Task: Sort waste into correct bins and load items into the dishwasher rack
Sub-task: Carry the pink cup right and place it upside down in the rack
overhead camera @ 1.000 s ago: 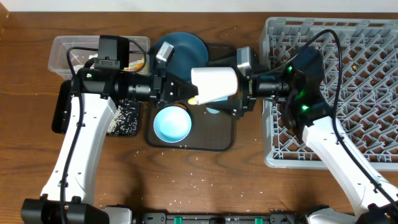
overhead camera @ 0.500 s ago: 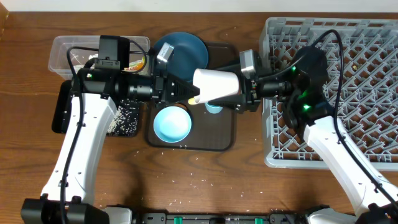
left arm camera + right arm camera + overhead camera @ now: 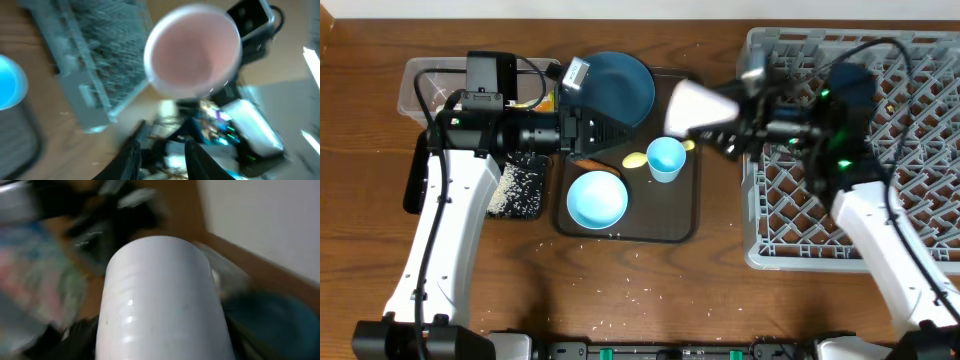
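a: how does the large square grey plastic dishwasher rack (image 3: 920, 200) lie against what's held?

b: it fills the right side of the table, under the right arm. the flat brown rectangular serving tray (image 3: 665, 212) is just left of it, and the small pink plastic cup (image 3: 698, 103) hangs in the air over the tray's right edge, just short of the rack's left wall.

a: who has the cup?

b: the right gripper (image 3: 732, 118), with its fingers pinched on the cup's base end. the left gripper (image 3: 608, 135) is well to the left over the tray, jaws a little apart with nothing between them.

a: and the cup's axis?

b: on its side, running left to right. the mouth faces left, so the left wrist view looks straight into the pink inside (image 3: 192, 52), and the right wrist view sees only the pale outer wall (image 3: 160, 300).

a: so the next move?

b: i'd judge it's the right arm's job: the rack is on its side, a short way rightward, and the cup likely needs tipping mouth down over the pegs
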You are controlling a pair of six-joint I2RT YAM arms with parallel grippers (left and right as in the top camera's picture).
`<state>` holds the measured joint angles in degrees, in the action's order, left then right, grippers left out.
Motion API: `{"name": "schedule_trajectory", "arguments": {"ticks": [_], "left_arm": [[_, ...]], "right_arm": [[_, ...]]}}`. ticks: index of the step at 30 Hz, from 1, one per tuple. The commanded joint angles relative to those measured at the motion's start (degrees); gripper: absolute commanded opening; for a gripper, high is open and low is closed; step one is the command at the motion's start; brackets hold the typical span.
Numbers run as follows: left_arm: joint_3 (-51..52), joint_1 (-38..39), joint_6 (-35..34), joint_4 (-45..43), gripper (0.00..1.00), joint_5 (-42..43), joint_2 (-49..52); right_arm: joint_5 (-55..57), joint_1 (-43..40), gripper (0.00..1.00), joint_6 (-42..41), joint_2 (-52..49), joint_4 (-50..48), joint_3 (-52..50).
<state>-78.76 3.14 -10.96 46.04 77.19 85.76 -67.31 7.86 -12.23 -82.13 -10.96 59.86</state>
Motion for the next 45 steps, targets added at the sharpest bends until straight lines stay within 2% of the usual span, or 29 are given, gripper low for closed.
{"name": "schedule_trajectory", "arguments": {"ticks": [1,4,7,13,17,21,27,42,45], "left_arm": [[-0.2,-0.2,-0.1,0.1,0.33,-18.1,0.1],[-0.2,0.4,-0.5,0.4,0.33,-35.0,0.1],[-0.2,1.4,-0.8,0.3,0.33,-47.0,0.1],[-0.2,3.2,-0.7,1.2,0.34,-60.4,0.1],[0.9,4.2,-0.7,1.2,0.37,-65.3,0.1],[2.4,4.3,-0.7,1.2,0.37,-66.8,0.2],[3.3,4.3,-0.7,1.2,0.38,-67.7,1.2],[3.4,4.3,-0.5,1.2,0.38,-67.8,3.9],[3.4,4.3,-0.5,1.2,0.38,-67.8,4.2]], "right_arm": [[13.0,-5.2,0.50,-5.5,0.0,7.2,0.3],[22.7,-8.5,0.49,-5.3,1.2,20.4,1.1],[32.8,-9.7,0.48,-3.3,3.1,35.6,4.2],[54.7,-8.3,0.48,-0.3,4.6,65.0,17.2],[65.0,-6.0,0.49,-0.3,4.6,76.7,22.4],[69.6,-4.4,0.50,-1.0,3.0,82.9,22.5],[69.5,-5.4,0.53,-1.0,-4.0,88.7,22.5],[65.6,-11.5,0.54,3.5,-18.7,88.7,22.5],[65.3,-11.5,0.63,3.8,-20.9,88.5,22.5]]}}
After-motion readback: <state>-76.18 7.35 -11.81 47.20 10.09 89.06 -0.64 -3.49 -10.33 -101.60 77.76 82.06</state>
